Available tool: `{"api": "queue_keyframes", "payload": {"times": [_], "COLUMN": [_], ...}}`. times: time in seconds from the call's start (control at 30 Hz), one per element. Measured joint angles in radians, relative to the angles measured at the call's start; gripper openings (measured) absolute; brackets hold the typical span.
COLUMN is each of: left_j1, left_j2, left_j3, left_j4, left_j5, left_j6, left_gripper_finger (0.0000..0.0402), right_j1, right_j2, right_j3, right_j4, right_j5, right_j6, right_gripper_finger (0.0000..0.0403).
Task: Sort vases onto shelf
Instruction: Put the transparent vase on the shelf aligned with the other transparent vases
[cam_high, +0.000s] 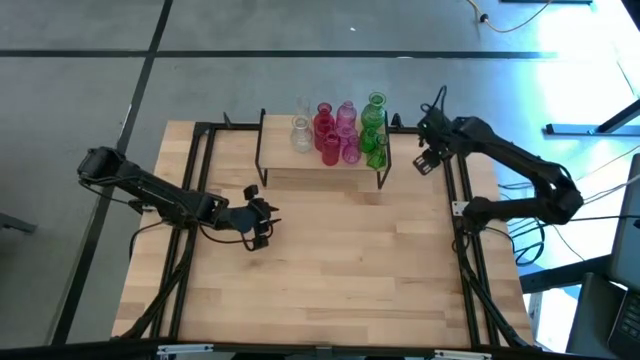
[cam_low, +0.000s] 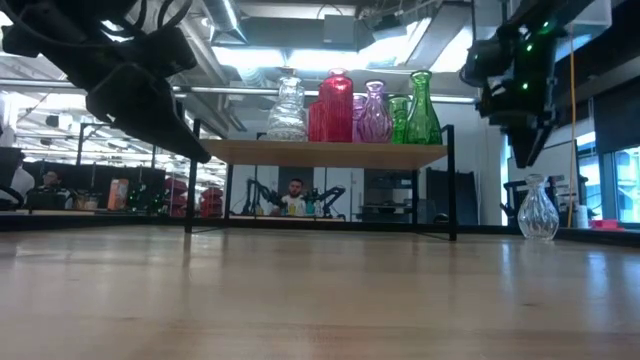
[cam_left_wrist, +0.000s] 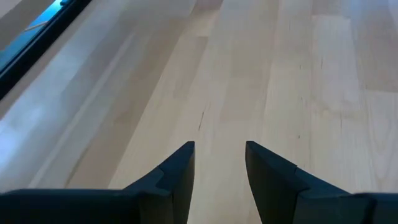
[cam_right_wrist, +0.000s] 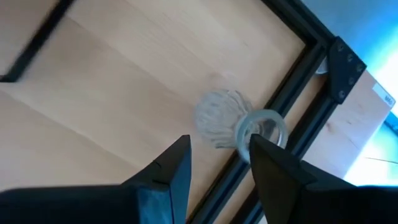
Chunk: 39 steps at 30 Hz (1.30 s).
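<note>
The shelf (cam_high: 320, 172) stands at the table's far middle. On it are several vases close together: clear (cam_low: 287, 110), red (cam_low: 335, 105), pink (cam_low: 374, 112) and green (cam_low: 420, 108). One more clear vase (cam_right_wrist: 224, 117) stands upright on its base on the table, near the far right corner and beside the black frame rail. My right gripper (cam_right_wrist: 217, 152) hangs open just above it, pointing down, with the vase's mouth (cam_right_wrist: 261, 127) close to one fingertip; I see no touch in the low view (cam_low: 527, 158). My left gripper (cam_left_wrist: 219, 155) is open over bare wood, left of the table's middle (cam_high: 268, 224).
Black frame rails (cam_high: 455, 185) run along the table's edges and across its left part. The shelf's thin black legs (cam_low: 452, 190) stand on the table. Bare wood (cam_high: 350, 270) fills the near half. People sit at desks in the room beyond (cam_low: 295, 195).
</note>
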Motion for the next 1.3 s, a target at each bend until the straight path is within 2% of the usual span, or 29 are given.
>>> {"api": "queue_keyframes", "payload": {"times": [0.23, 0.47, 0.57, 0.8, 0.9, 1.1, 1.3], "left_j1": [0.000, -0.001, -0.001, -0.001, -0.001, -0.001, -0.004], "left_j2": [0.000, 0.000, 0.000, 0.000, 0.000, 0.000, 0.000], "left_j3": [0.000, 0.000, 0.000, 0.000, 0.000, 0.000, 0.000], "left_j4": [-0.003, -0.005, -0.005, -0.004, -0.004, -0.004, -0.004], "left_j5": [0.002, 0.008, 0.010, 0.010, 0.010, 0.010, 0.014], "left_j6": [0.000, -0.006, -0.006, -0.006, -0.006, -0.006, -0.007], "left_gripper_finger": [0.0135, 0.0135, 0.0135, 0.0135, 0.0135, 0.0135, 0.0135], "right_j1": [-0.084, -0.087, -0.087, -0.086, -0.082, 0.035, 0.263], "right_j2": [0.093, 0.122, 0.122, 0.122, 0.112, 0.066, 0.029], "right_j3": [0.000, -0.007, -0.021, -0.055, -0.056, -0.002, 0.104], "right_j4": [0.007, 0.015, 0.017, 0.021, 0.013, -0.121, -0.275], "right_j5": [0.001, 0.004, -0.004, -0.006, -0.009, -0.005, -0.003], "right_j6": [-0.055, -0.070, -0.074, -0.105, -0.122, -0.067, 0.074], "right_gripper_finger": [0.0147, 0.0139, 0.0112, 0.0013, 0.0012, 0.0005, 0.0004]}}
